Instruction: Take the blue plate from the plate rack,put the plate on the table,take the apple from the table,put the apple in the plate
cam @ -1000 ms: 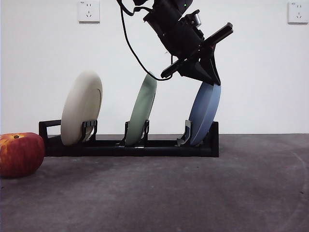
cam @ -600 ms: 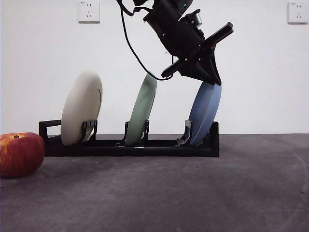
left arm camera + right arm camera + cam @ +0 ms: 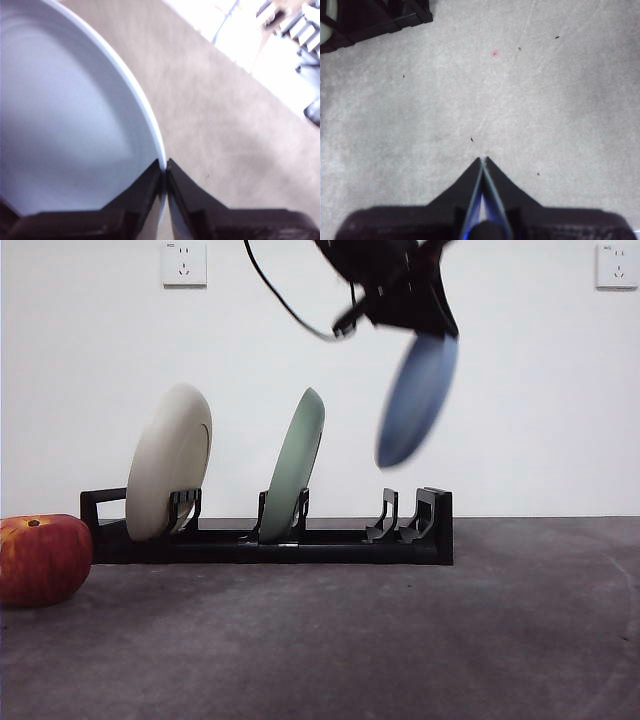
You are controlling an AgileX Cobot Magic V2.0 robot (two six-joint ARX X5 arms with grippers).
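Left tool is pinched on the rim of the blue plate, w/ the plate hanging below it in mid-air, tilted and blurred in front view, clear of the rack and above its end slot. In left wrist view the plate fills the space on one side of the tool, rim running between the two black jaws, bare tabletop on the other side.

Rack sits on the tabletop well below the tool, w/ a green plate and a cream plate leaning upright in their holders, both beside and lower than the blue one.

Apple rests on the tabletop just past the rack's handle end, far from the left tool.

Right tool has its jaws pressed together w/ nothing between them, hovering over bare tabletop; a corner of the rack shows well ahead of it
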